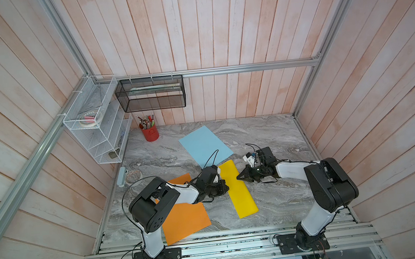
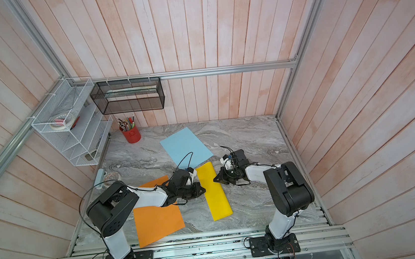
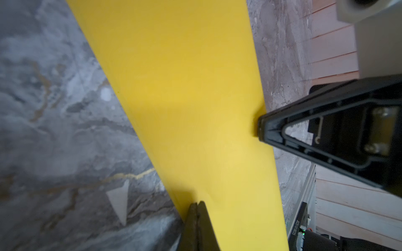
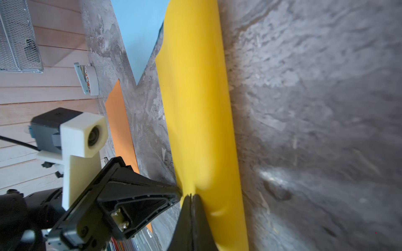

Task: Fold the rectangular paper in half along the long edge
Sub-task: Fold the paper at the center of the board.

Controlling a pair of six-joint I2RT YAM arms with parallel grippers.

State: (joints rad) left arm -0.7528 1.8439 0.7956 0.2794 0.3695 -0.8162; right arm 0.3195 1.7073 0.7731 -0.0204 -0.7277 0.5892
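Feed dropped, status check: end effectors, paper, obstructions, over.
Left end effector shut, right end effector shut, tips at opposite edges of yellow paper. Paper doubled over, fold rounded. Blue sheet near far end.

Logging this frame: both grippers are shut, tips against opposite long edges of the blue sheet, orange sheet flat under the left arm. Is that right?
Not the blue sheet: the shut left gripper and right gripper meet opposite long edges of the folded yellow paper, as both top views and the left wrist view show. The blue sheet lies farther back, ungripped. The rest stands.
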